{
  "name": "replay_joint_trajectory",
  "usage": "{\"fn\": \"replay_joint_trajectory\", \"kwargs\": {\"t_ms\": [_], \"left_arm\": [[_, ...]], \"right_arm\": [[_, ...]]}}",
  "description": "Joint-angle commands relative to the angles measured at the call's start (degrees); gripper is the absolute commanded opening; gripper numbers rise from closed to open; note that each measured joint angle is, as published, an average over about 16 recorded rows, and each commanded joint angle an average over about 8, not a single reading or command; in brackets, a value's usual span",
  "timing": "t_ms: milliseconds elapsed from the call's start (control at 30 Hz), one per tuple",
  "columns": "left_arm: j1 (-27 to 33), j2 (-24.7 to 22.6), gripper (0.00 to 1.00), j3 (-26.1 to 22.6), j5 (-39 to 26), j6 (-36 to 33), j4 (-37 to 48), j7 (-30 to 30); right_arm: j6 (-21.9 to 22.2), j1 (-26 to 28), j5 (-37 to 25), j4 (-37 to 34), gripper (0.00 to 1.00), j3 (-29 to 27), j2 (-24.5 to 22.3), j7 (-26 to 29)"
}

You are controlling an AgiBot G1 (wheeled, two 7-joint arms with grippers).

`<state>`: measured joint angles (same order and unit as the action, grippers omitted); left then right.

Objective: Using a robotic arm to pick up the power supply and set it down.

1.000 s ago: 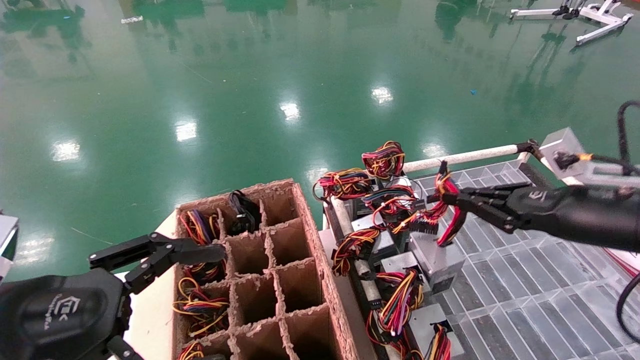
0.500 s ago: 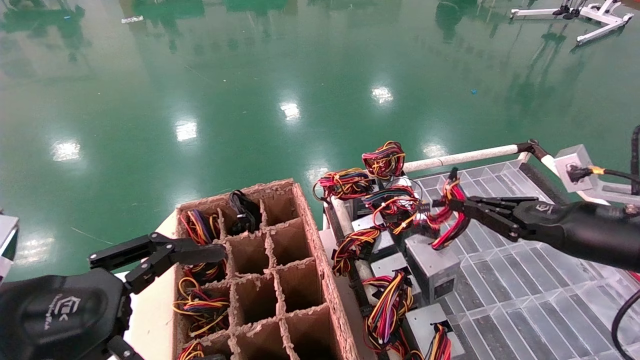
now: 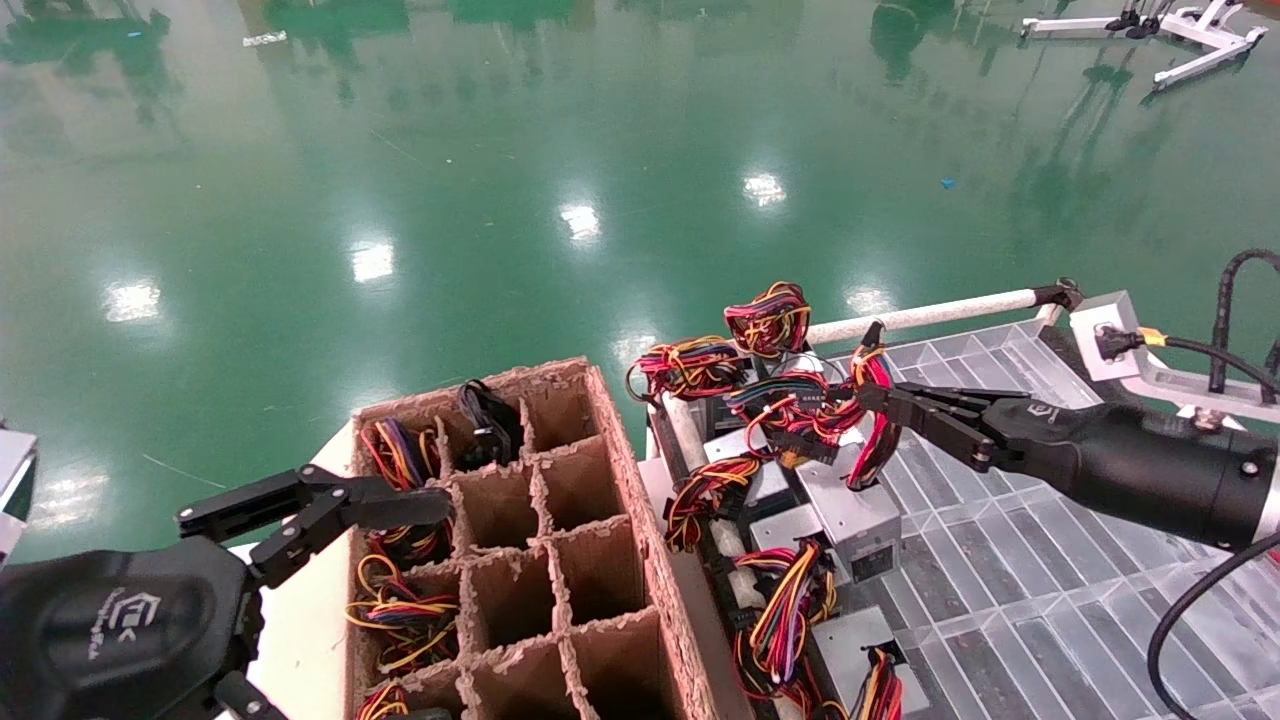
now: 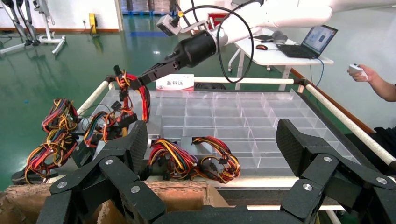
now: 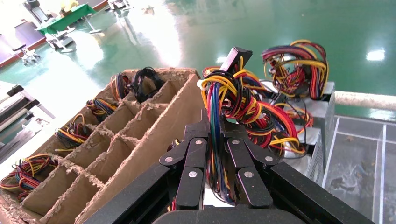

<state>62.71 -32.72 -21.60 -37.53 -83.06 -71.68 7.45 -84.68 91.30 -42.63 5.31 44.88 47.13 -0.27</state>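
The power supply (image 3: 850,512) is a grey metal box with a red, yellow and black wire bundle (image 3: 868,420). My right gripper (image 3: 868,392) is shut on that bundle, and the box hangs tilted below it at the tray's left edge. In the right wrist view the wires (image 5: 236,105) run straight between the closed jaws of the right gripper (image 5: 215,127). The left wrist view shows the right gripper (image 4: 135,84) from afar, clamped on the bundle. My left gripper (image 3: 420,508) is parked open beside the cardboard box, and the left gripper (image 4: 210,149) holds nothing.
A brown cardboard divider box (image 3: 610,520) stands left of the tray, with wire bundles in several cells. More power supplies (image 3: 690,365) crowd the left edge of the clear grid tray (image 3: 1050,600). A white rail (image 3: 930,315) borders its far side. A person (image 4: 373,79) sits beyond.
My right gripper has moved only slightly with the wire bundle, and the grey box has barely shifted. The left arm has not moved.
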Motion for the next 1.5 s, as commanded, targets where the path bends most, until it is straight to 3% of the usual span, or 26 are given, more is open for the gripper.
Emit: {"fn": "replay_joint_trajectory", "kwargs": {"t_ms": [33,467,500,700,767,1133,1500], "left_arm": [[0.0,0.0,1.00,0.0,0.0,0.0,0.0,0.0],[0.0,0.0,1.00,0.0,0.0,0.0,0.0,0.0],[0.0,0.0,1.00,0.0,0.0,0.0,0.0,0.0],[0.0,0.0,1.00,0.0,0.0,0.0,0.0,0.0],[0.0,0.0,1.00,0.0,0.0,0.0,0.0,0.0],[0.0,0.0,1.00,0.0,0.0,0.0,0.0,0.0],[0.0,0.0,1.00,0.0,0.0,0.0,0.0,0.0]], "right_arm": [[0.1,-0.2,0.1,-0.3,0.00,0.0,0.3,0.0],[-1.7,-6.5,4.6,-4.5,0.03,-3.1,-1.2,-1.3],[-1.7,-6.9,4.7,-4.7,0.10,-3.1,-1.4,-1.4],[-1.6,-8.0,5.2,-5.4,0.85,-3.4,-1.9,-2.1],[-1.5,-8.1,5.2,-5.5,1.00,-3.5,-1.9,-2.2],[-1.6,-7.8,5.2,-5.3,1.00,-3.4,-2.2,-2.1],[-4.3,-6.2,5.4,-3.4,1.00,-3.5,-5.2,-1.3]]}}
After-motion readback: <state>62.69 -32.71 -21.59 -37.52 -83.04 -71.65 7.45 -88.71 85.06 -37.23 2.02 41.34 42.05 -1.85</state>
